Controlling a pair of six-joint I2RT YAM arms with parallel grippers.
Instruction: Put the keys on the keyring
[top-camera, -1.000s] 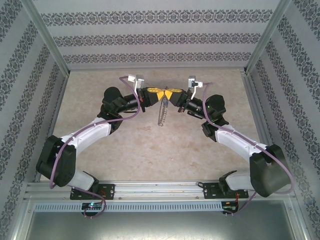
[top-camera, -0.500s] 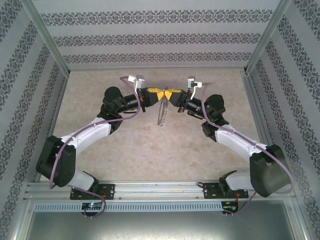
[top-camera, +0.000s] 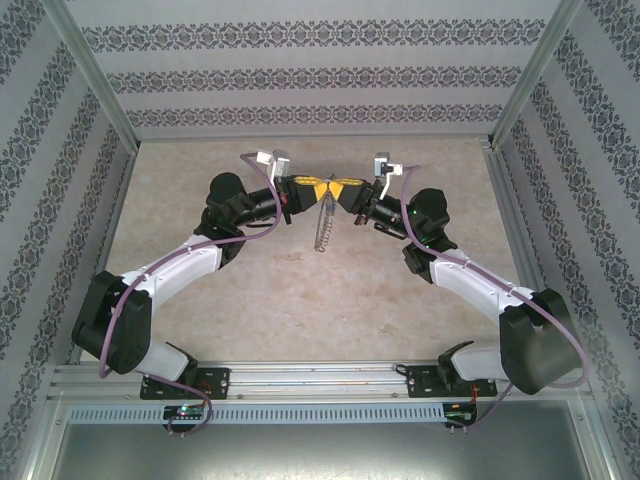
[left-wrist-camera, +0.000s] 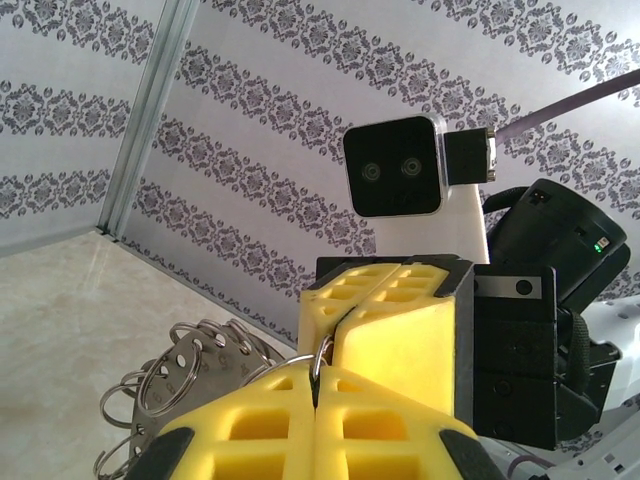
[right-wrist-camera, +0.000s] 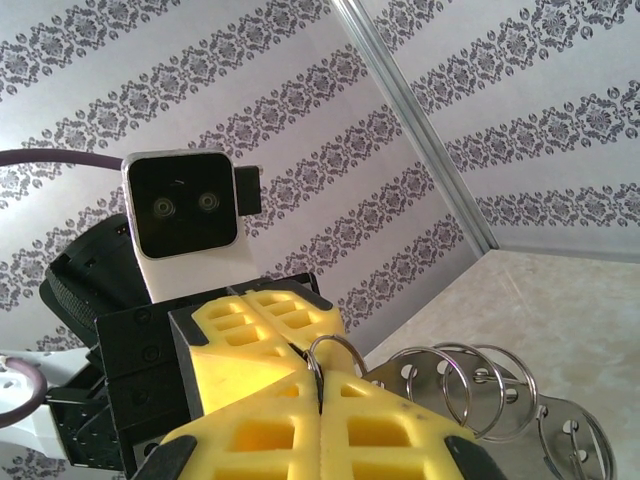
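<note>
My two grippers meet tip to tip above the middle of the table. The left gripper (top-camera: 305, 187) (left-wrist-camera: 318, 390) and the right gripper (top-camera: 345, 187) (right-wrist-camera: 320, 390) are both shut, and their yellow pads pinch the same small silvery loop of the keyring (left-wrist-camera: 322, 362) (right-wrist-camera: 338, 350). Below them the rest of the keyring (top-camera: 320, 228) hangs as a cluster of several wire rings and flat perforated metal plates (left-wrist-camera: 170, 385) (right-wrist-camera: 480, 385). The keys are hidden; I cannot pick one out among the hanging metal.
The beige tabletop (top-camera: 300, 300) lies under the hanging cluster. Patterned walls (top-camera: 310, 75) and metal frame posts (top-camera: 95, 75) close in the back and sides. An aluminium rail (top-camera: 320, 378) runs along the near edge by the arm bases.
</note>
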